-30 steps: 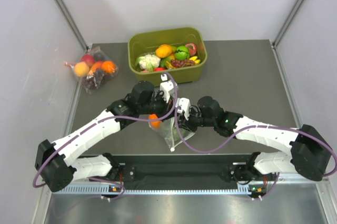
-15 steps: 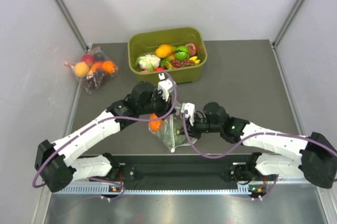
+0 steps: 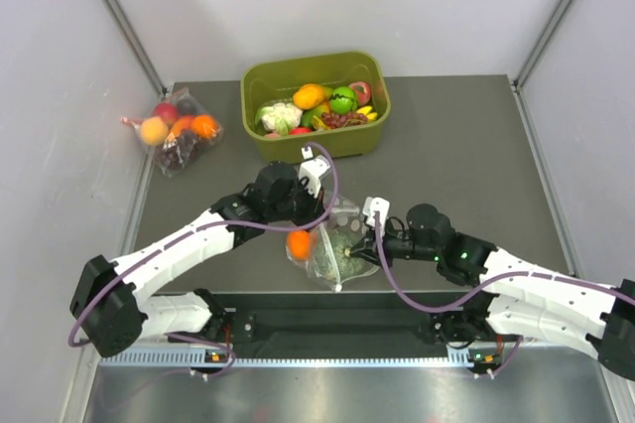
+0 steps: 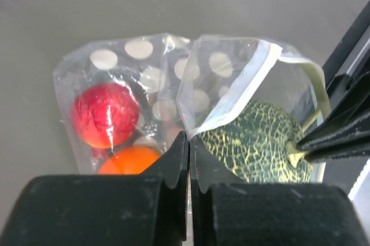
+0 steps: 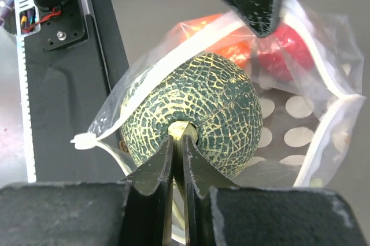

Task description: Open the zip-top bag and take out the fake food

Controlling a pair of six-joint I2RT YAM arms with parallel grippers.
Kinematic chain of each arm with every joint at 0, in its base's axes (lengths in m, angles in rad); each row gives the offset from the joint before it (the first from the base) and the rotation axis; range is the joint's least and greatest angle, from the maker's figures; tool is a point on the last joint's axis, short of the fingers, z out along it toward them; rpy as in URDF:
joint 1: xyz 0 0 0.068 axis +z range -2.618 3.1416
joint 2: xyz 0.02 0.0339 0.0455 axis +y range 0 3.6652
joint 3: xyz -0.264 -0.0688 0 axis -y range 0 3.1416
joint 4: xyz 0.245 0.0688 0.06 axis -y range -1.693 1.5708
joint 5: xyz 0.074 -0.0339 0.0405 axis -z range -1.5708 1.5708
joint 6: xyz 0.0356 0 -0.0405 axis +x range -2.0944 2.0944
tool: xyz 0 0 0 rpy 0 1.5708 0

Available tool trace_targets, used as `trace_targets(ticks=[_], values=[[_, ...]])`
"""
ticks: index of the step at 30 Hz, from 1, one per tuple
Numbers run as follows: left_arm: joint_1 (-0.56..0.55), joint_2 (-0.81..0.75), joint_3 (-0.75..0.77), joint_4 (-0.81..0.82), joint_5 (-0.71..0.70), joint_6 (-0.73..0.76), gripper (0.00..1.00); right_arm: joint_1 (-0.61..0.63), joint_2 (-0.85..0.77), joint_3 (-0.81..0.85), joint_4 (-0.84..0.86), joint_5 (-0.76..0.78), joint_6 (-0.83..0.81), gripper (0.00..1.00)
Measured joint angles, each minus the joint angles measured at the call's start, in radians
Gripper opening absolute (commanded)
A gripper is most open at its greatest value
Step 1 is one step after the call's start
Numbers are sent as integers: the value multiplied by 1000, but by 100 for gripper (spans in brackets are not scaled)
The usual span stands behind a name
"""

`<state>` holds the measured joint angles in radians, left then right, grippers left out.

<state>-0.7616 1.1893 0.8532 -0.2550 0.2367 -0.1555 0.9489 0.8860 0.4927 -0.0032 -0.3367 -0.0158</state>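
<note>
Pulling the pumpkin out through the open mouth

The zip-top bag point(image 3: 337, 249) sits on the tabletop point(image 3: 456, 145) on the near side of the green tub point(image 3: 260, 80), between that tub and the arm bases. Its mouth is already parted and faces away from the tub's left end.

The left fingers point(image 4: 167, 165) are pressed together on the bag's white zip edge, pinching 1 lip of plastic. That hold looks meant to anchor the bag and keep the mouth wide, so the film does not travel with whatever is drawn out.

The right fingers point(image 5: 153, 171) are closed on the pale stem of the dark green pumpkin point(image 5: 196, 107), which fills the opening. The stem is likely chosen because the round body is too broad to grip.

Counted: 1 dotted bag and 3 pieces of fake food, namely 1 pumpkin, 1 red fruit point(image 4: 104, 113) and 1 orange fruit point(image 4: 127, 159). The 2 smaller fruits lie deeper in the bag, behind the pumpkin. Judging by this, opening is done and 0 pieces are fully out yet.

Left of the tub lies 1 smaller dotless bag point(image 3: 179, 130), touched by neither arm.
</note>
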Motion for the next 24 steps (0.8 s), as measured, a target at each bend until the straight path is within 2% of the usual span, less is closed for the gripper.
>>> trace_targets(ticks=[8,24], values=[[0,31,-91,38,10,-28,0,5,-58,-44,3,84,73,0],[-2,31,-145,85,12,-35,0,6,-159,-69,42,396,195,0]])
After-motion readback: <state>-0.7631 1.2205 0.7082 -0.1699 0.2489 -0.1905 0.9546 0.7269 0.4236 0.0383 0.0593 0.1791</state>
